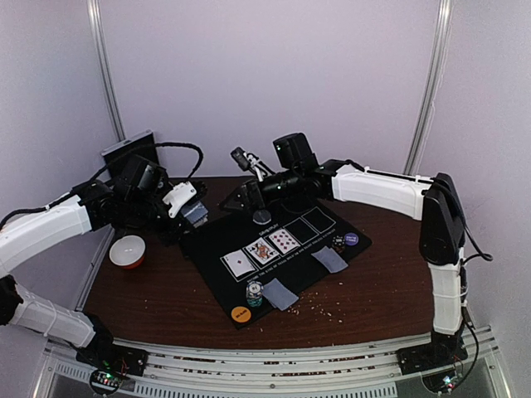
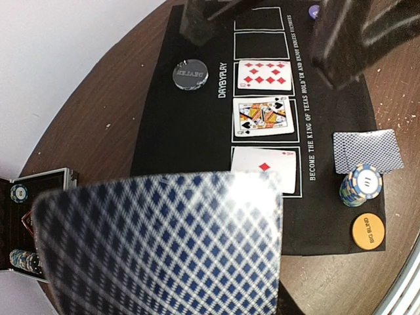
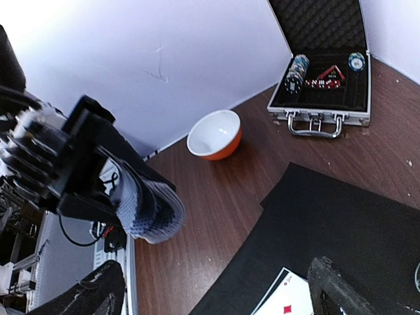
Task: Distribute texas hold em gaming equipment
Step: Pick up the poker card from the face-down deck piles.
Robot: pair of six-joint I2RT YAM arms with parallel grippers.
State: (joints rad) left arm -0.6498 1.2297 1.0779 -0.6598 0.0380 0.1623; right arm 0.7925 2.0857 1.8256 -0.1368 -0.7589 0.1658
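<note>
I am pinching blue-backed cards [image 2: 157, 243] in my left gripper [image 1: 189, 209], its jaws partly closed on them. I cannot tell how many there are. I am holding them in the air just off the far left corner of the black mat [image 1: 211, 249], and their checked backs are filling my left wrist view. My right gripper [image 1: 255, 199] is hanging wide open over the mat's far edge, gripping nothing. The clear dealer disc [image 2: 189, 73] is lying on the mat just below its fingers [image 3: 341, 289].

Along the mat's printed row, three cards are lying face up in adjoining boxes: a card of many red diamonds [image 2: 264, 74], a picture card with a black spade [image 2: 264, 117], and a card with a single red diamond [image 2: 266, 164].

By the mat's near edge, face-down cards [image 2: 366, 151] are lying just beside a chip stack [image 2: 361, 186], and an orange disc [image 2: 366, 231] is sitting at the mat's near corner. Toward the mat's right corner, more face-down cards [image 1: 330, 259] are lying near a second chip stack [image 1: 338, 242] and a purple disc [image 1: 352, 239].

Off the mat's left side, a red-and-white bowl [image 1: 129, 250] is sitting on the brown table [image 1: 373, 290]. Beyond the mat's far left corner, a silver case [image 3: 321, 72] is standing open with chips inside.
</note>
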